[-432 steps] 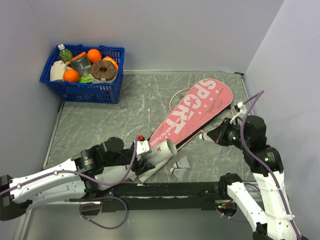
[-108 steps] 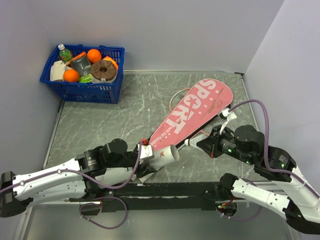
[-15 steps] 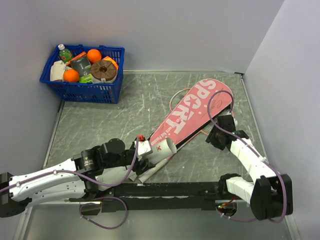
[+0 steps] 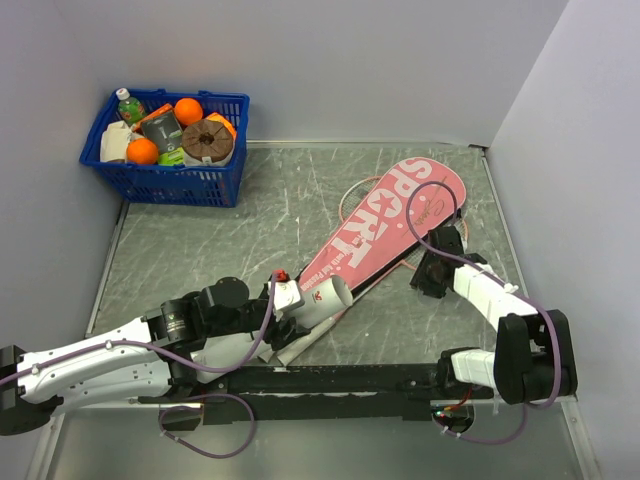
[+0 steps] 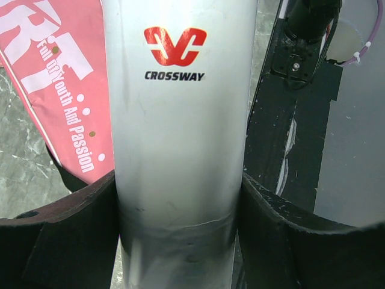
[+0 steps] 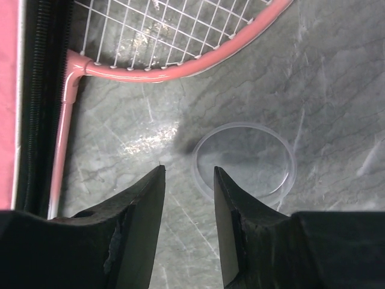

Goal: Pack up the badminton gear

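Note:
My left gripper is shut on a white tube and holds it slanted above the narrow end of the pink "SPORT" racket bag. In the left wrist view the tube, marked CROSSWAY, fills the space between both pads. My right gripper points down at the table beside the bag's right edge. It is open, with the left rim of a clear round lid lying just under its tips. A pink racket head pokes out from under the bag.
A blue basket of groceries stands at the back left corner. Another racket hoop shows at the bag's left edge, and whitish handles lie under the left gripper. The black mounting bar runs along the near edge.
The right arm has folded back toward its base and its gripper now hangs over the lid. The shuttlecocks seen earlier no longer show. The left arm and tube have barely moved.

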`<state>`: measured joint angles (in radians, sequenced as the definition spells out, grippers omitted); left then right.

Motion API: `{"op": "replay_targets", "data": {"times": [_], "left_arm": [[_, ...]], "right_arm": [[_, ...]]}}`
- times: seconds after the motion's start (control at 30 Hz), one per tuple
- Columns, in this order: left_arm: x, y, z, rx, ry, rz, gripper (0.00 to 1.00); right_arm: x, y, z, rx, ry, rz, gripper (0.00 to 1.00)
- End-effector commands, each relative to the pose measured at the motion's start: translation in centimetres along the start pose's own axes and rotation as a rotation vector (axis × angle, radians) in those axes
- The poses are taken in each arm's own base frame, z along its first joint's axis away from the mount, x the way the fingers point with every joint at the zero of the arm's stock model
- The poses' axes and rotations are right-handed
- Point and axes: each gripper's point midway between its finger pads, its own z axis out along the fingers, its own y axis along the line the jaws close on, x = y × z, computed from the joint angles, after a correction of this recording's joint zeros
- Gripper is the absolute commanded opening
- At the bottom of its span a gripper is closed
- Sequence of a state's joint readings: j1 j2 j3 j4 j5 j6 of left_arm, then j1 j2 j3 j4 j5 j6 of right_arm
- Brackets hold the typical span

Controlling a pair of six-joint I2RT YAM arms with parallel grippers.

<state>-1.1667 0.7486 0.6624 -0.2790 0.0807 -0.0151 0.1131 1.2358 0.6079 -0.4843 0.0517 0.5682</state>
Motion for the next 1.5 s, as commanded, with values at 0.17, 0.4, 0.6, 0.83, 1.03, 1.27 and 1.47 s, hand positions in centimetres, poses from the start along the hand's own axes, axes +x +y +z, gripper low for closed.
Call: {"op": "replay_targets", "data": {"times": [0.17, 0.4, 0.6, 0.83, 1.03, 1.27, 1.47], "left_arm": [[-3.4, -0.1, -0.9, -0.003, -0.099, 0.001, 0.01], [-3.5, -0.1, -1.0, -0.001, -0.103, 0.000, 0.01], [-3.5, -0.2, -1.0, 0.001, -0.104, 0.001, 0.01], [-3.3, -0.1, -0.9, -0.001, -0.096, 0.002, 0.01], [-3.2, 0.0, -0.7, -0.004, -0.092, 0.002, 0.01], [-2.8, 0.0, -0.3, -0.006, -0.075, 0.002, 0.01], [-2.5, -0.2, 0.1, 0.008, -0.061, 0.005, 0.01]], "right_arm": [[-1.2, 0.3, 0.6, 0.007, -0.023, -0.005, 0.42], [-1.1, 0.5, 1.1, 0.015, 0.003, -0.007, 0.34], [-1.1, 0.5, 1.2, 0.014, 0.006, -0.004, 0.24], [-1.0, 0.6, 1.2, 0.006, 0.011, -0.013, 0.06], [-1.4, 0.7, 0.5, -0.006, -0.012, -0.024, 0.01], [-1.1, 3.1, -3.5, -0.172, -0.029, -0.027, 0.00], [-1.3, 5.8, -9.8, -0.395, -0.129, -0.099, 0.00]]}}
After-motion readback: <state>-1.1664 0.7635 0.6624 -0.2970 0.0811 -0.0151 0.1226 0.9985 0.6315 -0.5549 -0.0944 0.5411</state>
